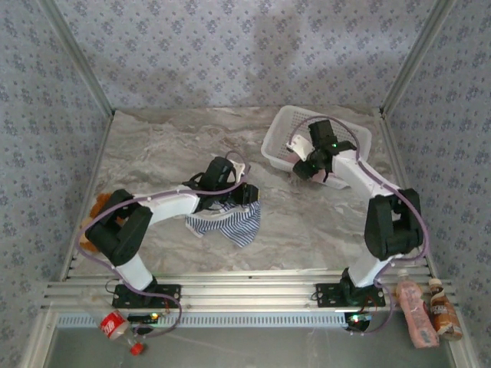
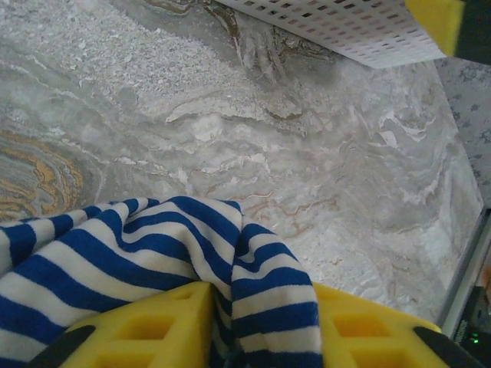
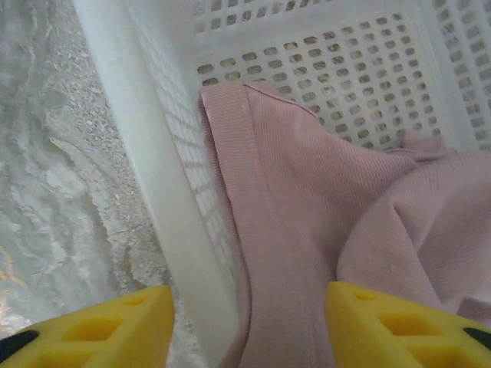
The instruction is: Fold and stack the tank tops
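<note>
Pink top (image 3: 322, 215) lies in the basket (image 1: 275, 142), upper right; the right gripper (image 3: 247, 310), spread, should clear the wall before closing. Left gripper (image 2: 230, 310) pinches the striped top (image 2: 138, 245).

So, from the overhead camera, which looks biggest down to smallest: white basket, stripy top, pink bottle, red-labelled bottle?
1. white basket
2. striped top, though it's bunched up
3. pink bottle
4. red-labelled bottle

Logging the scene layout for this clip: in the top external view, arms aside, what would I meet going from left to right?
orange-brown plush toy → red-labelled soda bottle → striped tank top → white basket → pink bottle → brown bottle
</note>
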### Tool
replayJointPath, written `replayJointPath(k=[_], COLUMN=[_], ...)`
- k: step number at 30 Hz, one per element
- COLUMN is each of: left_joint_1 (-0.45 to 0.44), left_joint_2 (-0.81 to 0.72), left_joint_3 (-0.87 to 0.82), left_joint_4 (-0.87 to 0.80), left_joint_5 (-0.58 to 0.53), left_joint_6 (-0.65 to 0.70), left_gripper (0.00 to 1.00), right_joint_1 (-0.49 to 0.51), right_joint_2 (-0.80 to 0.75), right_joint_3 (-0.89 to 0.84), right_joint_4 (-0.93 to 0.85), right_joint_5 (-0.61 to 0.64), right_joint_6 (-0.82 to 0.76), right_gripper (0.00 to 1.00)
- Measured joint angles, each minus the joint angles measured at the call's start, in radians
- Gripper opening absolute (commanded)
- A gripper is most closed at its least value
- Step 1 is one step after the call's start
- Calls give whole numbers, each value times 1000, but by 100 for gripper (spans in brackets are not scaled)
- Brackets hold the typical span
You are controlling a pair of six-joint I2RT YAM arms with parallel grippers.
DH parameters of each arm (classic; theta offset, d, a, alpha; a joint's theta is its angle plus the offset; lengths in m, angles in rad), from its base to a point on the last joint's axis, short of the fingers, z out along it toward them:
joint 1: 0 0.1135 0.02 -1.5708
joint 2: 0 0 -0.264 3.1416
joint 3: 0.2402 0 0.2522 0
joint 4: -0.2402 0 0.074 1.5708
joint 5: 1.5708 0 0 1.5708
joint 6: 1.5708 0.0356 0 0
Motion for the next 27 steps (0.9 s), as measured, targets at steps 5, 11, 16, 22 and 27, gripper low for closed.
replayJointPath(k=[5, 11, 16, 22, 27], left_joint_1=[11, 59, 85, 94, 108], left_joint_2=[-24, -78, -83, -84, -85], left_joint_3=[7, 7, 8, 8, 8], left_joint_4=[-58, -111, -158, -202, -226], left_joint_5=[17, 39, 52, 65, 71], left_joint_6=[27, 55, 84, 101, 109], left_gripper=[41, 44, 48, 50, 51], right_joint_1=[-7, -72, -97, -108, -118], right_joint_2=[66, 72, 138, 257, 347], right_joint_3=[56, 69, 137, 212, 298], right_joint_4=[-62, -94, -97, -84, -86], right_joint_5=[20, 65, 168, 367, 534], right_joint_6=[-148, -261, -276, -211, -152], right_gripper=[30, 23, 28, 38, 38])
